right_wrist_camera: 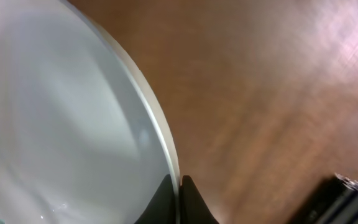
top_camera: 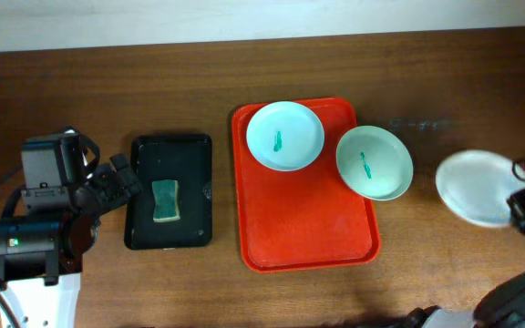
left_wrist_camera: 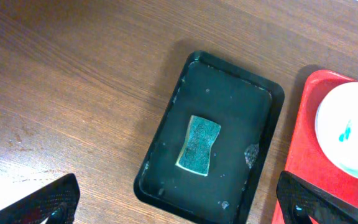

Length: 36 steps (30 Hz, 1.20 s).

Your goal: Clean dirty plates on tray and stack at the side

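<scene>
The red-orange tray [top_camera: 308, 219] lies mid-table. A pale blue plate [top_camera: 284, 135] with a teal smear sits at its far end and shows at the right edge of the left wrist view [left_wrist_camera: 350, 130]. A mint green plate [top_camera: 375, 162], also smeared, straddles the tray's right rim. Right of the tray is a white plate [top_camera: 475, 187], and my right gripper [top_camera: 522, 205] is shut on its right rim. In the right wrist view both fingertips pinch that rim [right_wrist_camera: 179, 186] and the plate [right_wrist_camera: 61, 124] fills the left half. My left gripper [left_wrist_camera: 179, 205] hangs open over the black tray.
A black tray [top_camera: 171, 155] left of the red one holds a green sponge [top_camera: 166, 200], seen closer in the left wrist view [left_wrist_camera: 199, 145]. Bare wooden table [top_camera: 445, 273] surrounds the trays. The left arm's body [top_camera: 35, 237] fills the front left corner.
</scene>
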Motion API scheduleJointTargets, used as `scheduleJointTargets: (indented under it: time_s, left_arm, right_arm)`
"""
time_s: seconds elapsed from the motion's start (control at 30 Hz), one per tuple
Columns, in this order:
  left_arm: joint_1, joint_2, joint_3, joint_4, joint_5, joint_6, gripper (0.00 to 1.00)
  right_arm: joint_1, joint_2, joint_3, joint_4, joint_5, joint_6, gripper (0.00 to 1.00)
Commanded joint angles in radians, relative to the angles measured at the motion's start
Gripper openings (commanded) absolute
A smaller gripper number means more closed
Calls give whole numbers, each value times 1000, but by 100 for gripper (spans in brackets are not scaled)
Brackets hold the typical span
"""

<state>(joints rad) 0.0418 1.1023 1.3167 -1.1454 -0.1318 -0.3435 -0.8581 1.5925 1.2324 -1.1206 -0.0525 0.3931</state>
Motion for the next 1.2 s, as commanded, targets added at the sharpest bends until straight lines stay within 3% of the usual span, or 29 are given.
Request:
scheduleJointTargets:
  time_s: [0.0,0.1,0.13,0.17,0.23,0.47,0.57,0.7,0.83,0.9,1.03,1.17]
  left_arm:
    - [5,-5,11,-1,-15,1,99]
    - [5,-5,11,-1,-15,1,100]
    - [5,-5,11,-1,-15,1,99]
    - [5,-5,11,-1,-15,1,99]
    - [5,-5,11,-1,-15,1,100]
    - [5,-5,11,-1,-15,1,99]
    - [5,-5,11,-1,-15,1,99]
    - [5,-5,11,-1,-15,1,99]
    - [5,-5,11,-1,-15,1,99]
    - [5,-5,11,-1,-15,1,100]
    - [5,-5,11,-1,-15,1,99]
    - [5,-5,11,-1,-15,1,99]
  right_arm:
    - [-47,76,-76,47,-19,12,4]
    - [-42,111,-105,82,-94,-23,7]
    - [-38,112,-107,80,-89,-23,22]
    - [-32,108,-105,70,-82,-16,52]
    - [-31,97,-94,47,-90,7,59]
    - [91,-82,-70,0,-373,-185,56]
    - [234,-146,-71,-28,-378,-257,55]
    - [537,-145,-71,-14,-362,-266,56]
    - [803,-101,-71,125,-236,-320,50]
    - [930,-63,-71,202,-85,-327,49]
    - [1084,29,-71,314,-3,-382,48]
    - [1183,150,-71,356,221,-306,36]
